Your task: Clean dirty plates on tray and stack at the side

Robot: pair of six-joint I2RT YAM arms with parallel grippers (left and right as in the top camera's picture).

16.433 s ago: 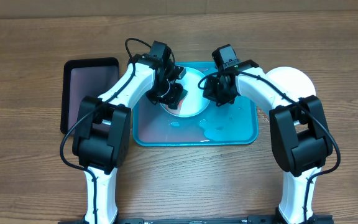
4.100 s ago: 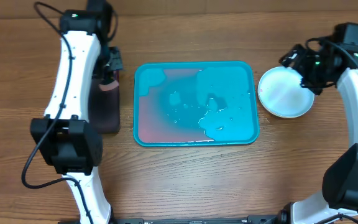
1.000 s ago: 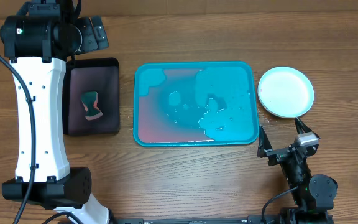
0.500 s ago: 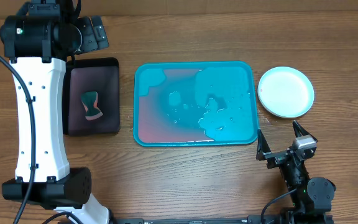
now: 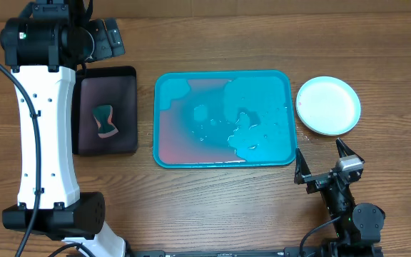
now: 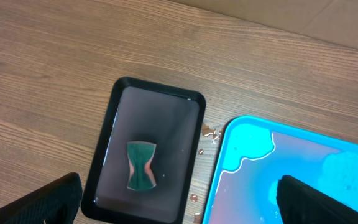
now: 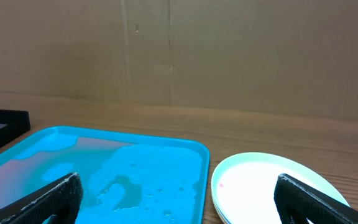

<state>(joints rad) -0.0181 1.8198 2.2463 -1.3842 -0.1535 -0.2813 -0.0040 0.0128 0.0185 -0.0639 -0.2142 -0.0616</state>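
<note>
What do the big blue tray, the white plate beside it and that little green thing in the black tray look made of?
The blue tray: likely moulded plastic, glossy, with one even colour, a rounded rim and water pooling on it. The plates: probably plastic too, smooth with thin rims. The green thing in the black tray: seemingly a sponge, matte and waisted, but too small to be sure.
</note>
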